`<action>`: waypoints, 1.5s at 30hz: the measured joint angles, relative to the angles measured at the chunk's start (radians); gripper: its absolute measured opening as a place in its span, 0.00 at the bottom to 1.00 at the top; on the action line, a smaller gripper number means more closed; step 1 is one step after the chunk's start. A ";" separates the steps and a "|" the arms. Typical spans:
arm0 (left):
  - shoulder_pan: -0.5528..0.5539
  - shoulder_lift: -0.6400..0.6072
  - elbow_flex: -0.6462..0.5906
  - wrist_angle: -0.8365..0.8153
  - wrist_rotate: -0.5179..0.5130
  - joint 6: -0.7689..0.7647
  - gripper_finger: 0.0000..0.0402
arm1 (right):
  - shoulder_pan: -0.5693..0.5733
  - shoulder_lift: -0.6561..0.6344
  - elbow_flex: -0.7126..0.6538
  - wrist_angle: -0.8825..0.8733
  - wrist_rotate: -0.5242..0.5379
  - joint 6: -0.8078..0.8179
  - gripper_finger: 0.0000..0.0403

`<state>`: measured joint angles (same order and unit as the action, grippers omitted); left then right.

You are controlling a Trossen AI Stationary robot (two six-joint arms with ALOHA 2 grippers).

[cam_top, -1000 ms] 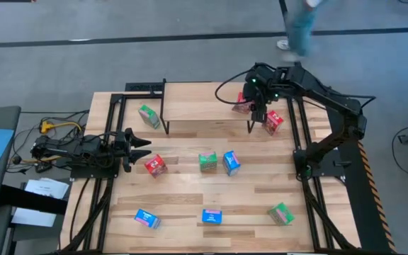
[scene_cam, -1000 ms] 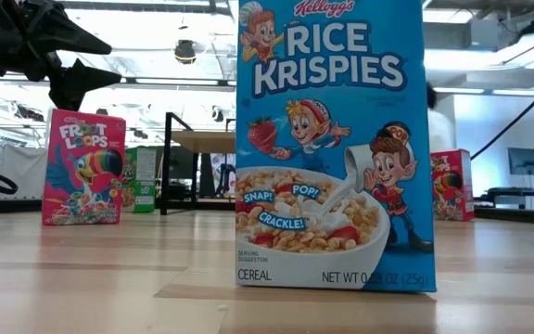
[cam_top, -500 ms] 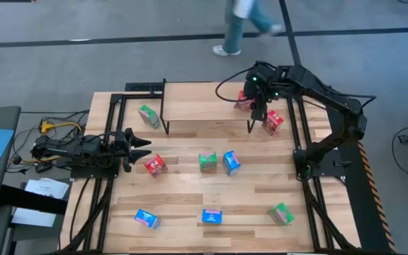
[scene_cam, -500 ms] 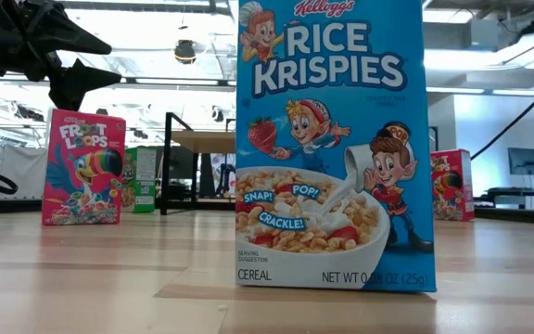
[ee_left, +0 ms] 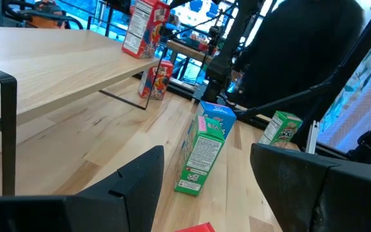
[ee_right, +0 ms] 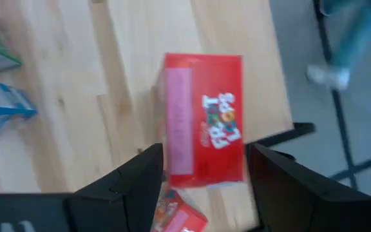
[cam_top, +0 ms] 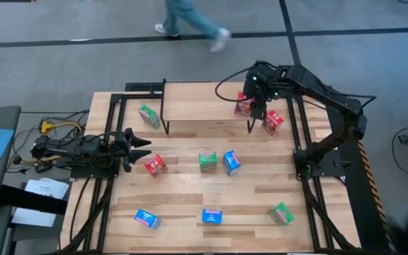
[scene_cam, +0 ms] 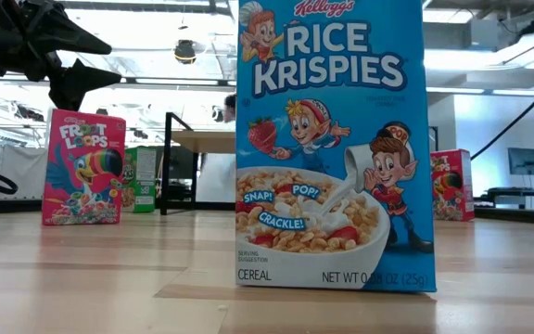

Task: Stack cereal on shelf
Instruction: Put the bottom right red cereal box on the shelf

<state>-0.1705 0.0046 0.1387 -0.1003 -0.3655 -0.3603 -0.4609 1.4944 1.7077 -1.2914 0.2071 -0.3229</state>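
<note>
A: What could go wrong from here?

B: The right gripper (cam_top: 253, 108) hangs over the right end of the shelf (cam_top: 204, 106), with a red cereal box (ee_right: 203, 120) on the board under it; its fingers (ee_right: 124, 187) stand spread to either side of the box and do not look pressed on it; I judge it is being let go. The box sits near the board's end edge; a finger that drags on it as the arm lifts could tip it or push it off to the desk (cam_top: 190, 195), where a second red box (cam_top: 273, 122) stands just beside the shelf leg.

A: And the left arm?

B: The left gripper (cam_top: 139, 144) waits well above the desk at the desk's left edge, fingers (ee_left: 134, 187) parted round nothing, a third red box (cam_top: 156, 165) just ahead of it; the other boxes lie scattered about the desk, and they could be knocked if either arm sweeps low.

A: Any writing?

B: The blue box (scene_cam: 330, 144) close to the low camera reads "Kellogg's Rice Krispies", "Snap! Crackle! Pop!", "Cereal", and a net weight line partly legible; the red box (scene_cam: 83, 167) behind it reads "Froot Loops"; lettering on the shelved box is blurred, seemingly the same brand.
</note>
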 joint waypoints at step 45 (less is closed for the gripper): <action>0.000 0.000 0.000 -0.032 0.074 -0.047 0.55 | 0.333 -0.123 -0.279 0.095 0.000 0.451 0.63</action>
<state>-0.1705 0.0046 0.1387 -0.1327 -0.2913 -0.4070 -0.1283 1.3717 1.4290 -1.1966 0.2070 0.1278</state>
